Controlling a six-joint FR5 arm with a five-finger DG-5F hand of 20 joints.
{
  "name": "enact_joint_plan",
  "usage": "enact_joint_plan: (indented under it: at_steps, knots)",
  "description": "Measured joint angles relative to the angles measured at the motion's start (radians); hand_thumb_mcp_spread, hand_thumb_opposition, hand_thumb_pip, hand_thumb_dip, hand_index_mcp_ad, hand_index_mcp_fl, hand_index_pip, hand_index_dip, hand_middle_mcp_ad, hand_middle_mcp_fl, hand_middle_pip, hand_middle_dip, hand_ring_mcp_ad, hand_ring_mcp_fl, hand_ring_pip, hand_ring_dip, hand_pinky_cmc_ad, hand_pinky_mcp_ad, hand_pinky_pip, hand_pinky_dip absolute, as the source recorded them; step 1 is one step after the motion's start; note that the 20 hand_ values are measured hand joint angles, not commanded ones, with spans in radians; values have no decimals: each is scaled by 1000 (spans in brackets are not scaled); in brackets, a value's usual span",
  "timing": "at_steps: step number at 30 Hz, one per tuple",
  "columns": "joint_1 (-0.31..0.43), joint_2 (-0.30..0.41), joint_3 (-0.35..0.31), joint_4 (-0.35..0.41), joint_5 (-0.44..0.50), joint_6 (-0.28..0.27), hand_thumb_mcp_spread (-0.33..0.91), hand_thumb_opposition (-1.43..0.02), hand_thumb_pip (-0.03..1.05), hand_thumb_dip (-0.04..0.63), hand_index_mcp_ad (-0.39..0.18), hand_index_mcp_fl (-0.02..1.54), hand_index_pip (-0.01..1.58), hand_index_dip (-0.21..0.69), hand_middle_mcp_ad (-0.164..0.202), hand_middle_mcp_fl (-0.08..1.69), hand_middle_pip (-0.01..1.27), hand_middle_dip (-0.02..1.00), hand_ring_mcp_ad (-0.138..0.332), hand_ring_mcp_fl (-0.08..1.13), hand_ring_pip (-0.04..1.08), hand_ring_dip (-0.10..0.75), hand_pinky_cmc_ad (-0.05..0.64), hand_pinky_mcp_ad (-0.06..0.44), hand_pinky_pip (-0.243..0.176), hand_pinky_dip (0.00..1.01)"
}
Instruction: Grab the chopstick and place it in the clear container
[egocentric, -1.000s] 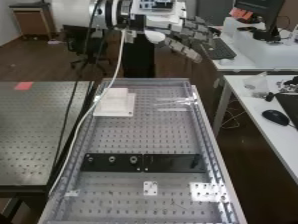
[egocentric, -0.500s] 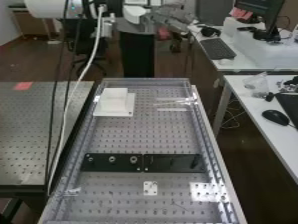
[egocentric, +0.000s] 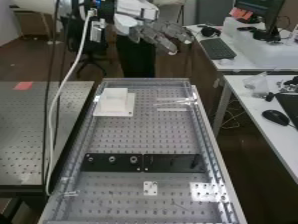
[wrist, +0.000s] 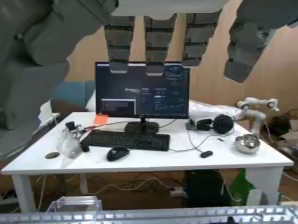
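The hand (egocentric: 158, 35) is beyond the bench's far end in the high view, raised above the floor, its dark grey fingers extended toward the right. In the wrist view the hand (wrist: 158, 45) hangs with straight, spread fingers, and nothing is between them. A clear container (wrist: 74, 204) stands at the perforated bench's edge. On the far right part of the bench, a transparent object (egocentric: 174, 102) catches the light; its outline is hard to make out. It may be a chopstick.
A white block (egocentric: 114, 101) sits on the bench's far left part. Black plates (egocentric: 110, 162) cross the middle, with a small white plate (egocentric: 150, 188) nearer. Side tables flank the bench. A white desk (wrist: 159, 160) carries a monitor (wrist: 142, 90), keyboard, headphones and metal bowl (wrist: 247, 143).
The arm and hand first went left and up in the high view, then the hand came back lower. It now sits left of where it was a second ago. The bench objects have not moved.
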Motion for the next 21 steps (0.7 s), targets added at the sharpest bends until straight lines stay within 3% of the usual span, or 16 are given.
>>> enact_joint_plan:
  at_steps: [2,5,16,21]
  knots:
    - [-13,6,4,-15,-10,-42,143,-688,422,51,-185,126,33,265,0,91,119,250,126,30,101,129,515,379,-89,176]
    - [-45,21,1,-22,-43,-57,164,-679,421,51,-176,119,37,265,0,91,119,248,127,30,101,129,531,377,-89,176]
    - [-102,59,-38,47,-113,-16,180,-667,419,51,-176,227,49,265,10,93,122,248,134,30,99,127,531,377,-86,176]
    - [-99,45,-32,66,-74,8,185,-667,419,52,-171,272,49,265,10,91,122,251,134,30,101,127,531,379,-77,180]
